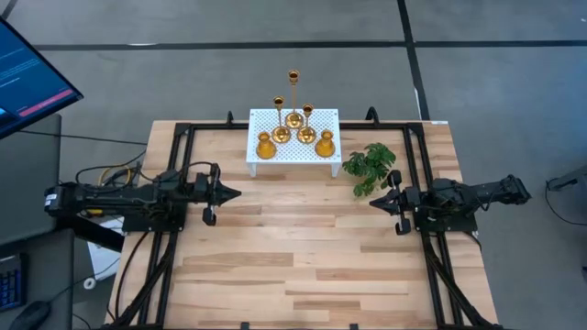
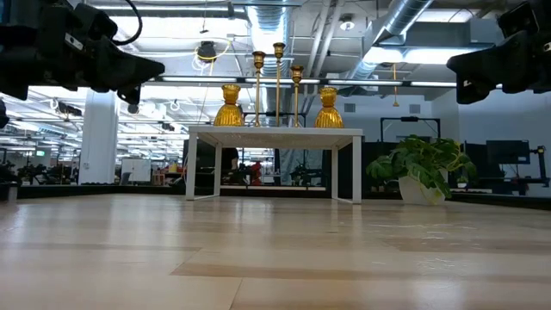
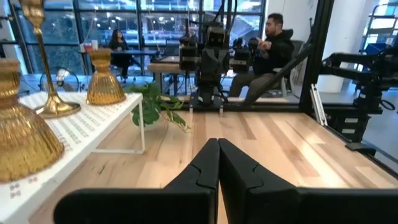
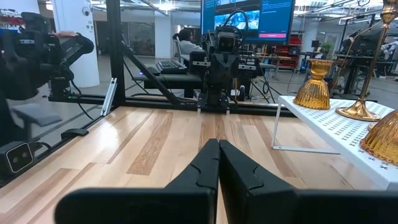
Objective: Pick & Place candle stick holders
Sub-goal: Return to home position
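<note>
On white stand [image 1: 294, 156], five candle stick holders [image 1: 293, 118]

In the left wrist view the nearest squat candle holder [image 3: 25, 137] runs off the picture's edge, and the tall candle holder [image 3: 55, 107] is cut off at its top. In the right wrist view another squat holder [image 4: 384, 138] is cropped and a tall holder [image 4: 359, 112] loses its top. From table height the white stand [image 2: 274, 133] hides the tall ones' bases. From above, a screen [image 1: 27, 78] is cut off.
</note>
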